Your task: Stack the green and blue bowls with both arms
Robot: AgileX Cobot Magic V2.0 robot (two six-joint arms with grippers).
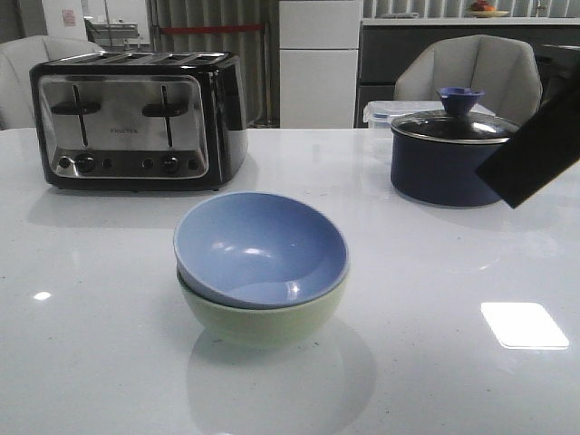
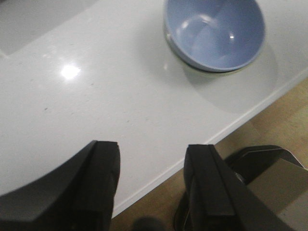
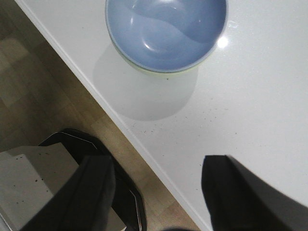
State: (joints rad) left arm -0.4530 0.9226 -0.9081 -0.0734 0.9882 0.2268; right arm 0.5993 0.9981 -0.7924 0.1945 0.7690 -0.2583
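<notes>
The blue bowl [image 1: 261,249] sits nested inside the pale green bowl [image 1: 263,324] at the middle of the white table [image 1: 100,344], slightly tilted. The stack also shows in the left wrist view [image 2: 215,32] and the right wrist view [image 3: 166,31], where only a sliver of green rim [image 3: 144,70] shows. My left gripper [image 2: 153,180] is open and empty over the table's near edge. My right gripper [image 3: 156,192] is open and empty, also over that edge. A black edge of the right arm [image 1: 535,149] shows at the right of the front view.
A black and chrome toaster [image 1: 136,118] stands at the back left. A dark navy lidded saucepan [image 1: 449,154] with a clear plastic box [image 1: 385,113] behind it stands at the back right. Chairs stand beyond the table.
</notes>
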